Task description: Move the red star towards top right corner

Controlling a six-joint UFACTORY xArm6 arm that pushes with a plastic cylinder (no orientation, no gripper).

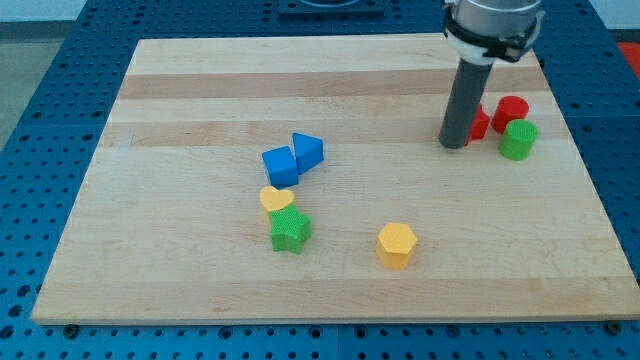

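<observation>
The red star (pixel 480 123) lies near the view's right edge of the wooden board (pixel 200 100), mostly hidden behind my rod. My tip (pixel 455 145) rests on the board, touching the star's left side. A red cylinder (pixel 512 110) stands just right of the star. A green block (pixel 518 140) sits below the cylinder, close to the star's right.
Two blue blocks (pixel 281 165) (pixel 308 150) sit together mid-board. Below them a yellow heart (pixel 277 200) touches a green star (pixel 290 231). A yellow hexagon (pixel 396 245) lies toward the view's bottom. The board's top right corner (pixel 530 45) is above the rod.
</observation>
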